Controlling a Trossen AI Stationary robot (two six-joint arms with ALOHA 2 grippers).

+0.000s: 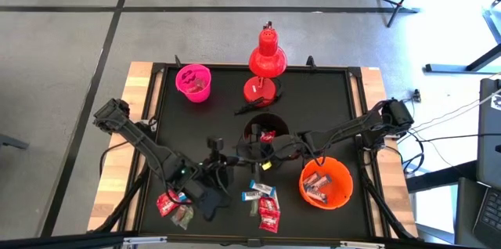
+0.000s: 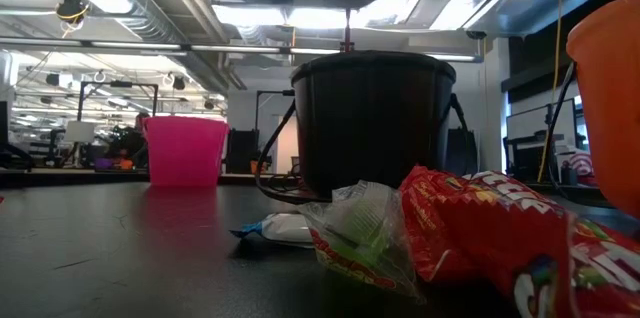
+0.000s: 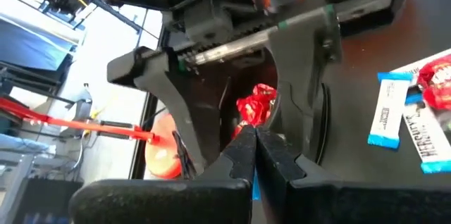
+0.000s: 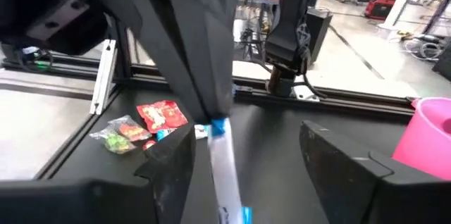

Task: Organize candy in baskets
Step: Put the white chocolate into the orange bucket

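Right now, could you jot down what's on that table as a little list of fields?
Pink basket: far left, candy inside
Black basket: centre, red candy inside
Orange basket: near right, candy inside
Loose candy: near edge
Left hand: shut on a white-and-blue candy
Right hand: open, by the black basket
Red lamp: far centre

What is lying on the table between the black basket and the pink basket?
Only the red desk lamp's black cord sits roughly between the black basket and pink basket; otherwise bare mat, shown in the high view.
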